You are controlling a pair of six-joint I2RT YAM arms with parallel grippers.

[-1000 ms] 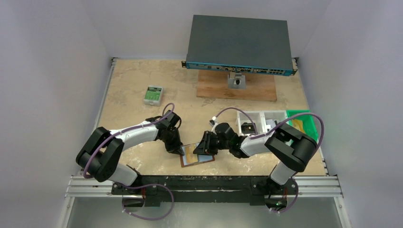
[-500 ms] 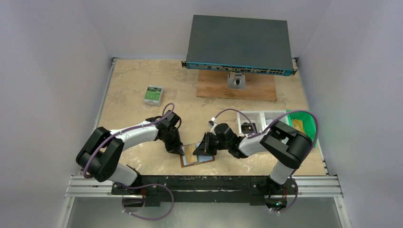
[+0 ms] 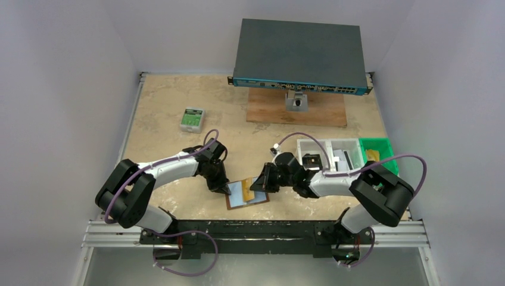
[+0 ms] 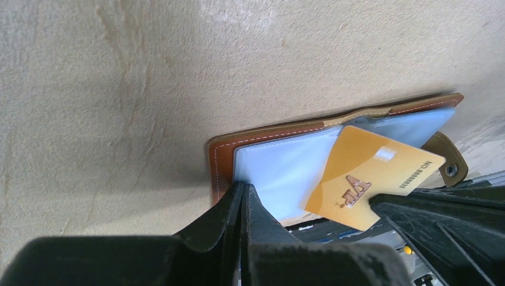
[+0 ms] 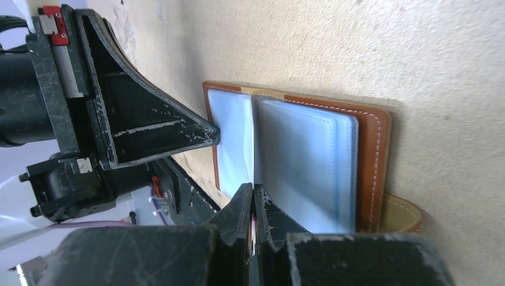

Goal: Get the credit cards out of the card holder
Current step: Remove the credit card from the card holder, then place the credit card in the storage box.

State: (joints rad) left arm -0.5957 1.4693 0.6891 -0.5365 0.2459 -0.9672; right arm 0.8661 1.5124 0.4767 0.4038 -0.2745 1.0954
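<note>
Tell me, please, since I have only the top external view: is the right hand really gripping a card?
Observer: Yes. The right hand is shut on the corner of a gold card that lies angled across the open card holder.
Operator: Thank you. Could you read anything printed on it?
Observer: It says VIP, with a number along one edge.
Operator: And what is the left hand doing, please?
Observer: The left hand is shut, with its tips resting on the grey-blue inner pocket at the holder's edge.
</note>
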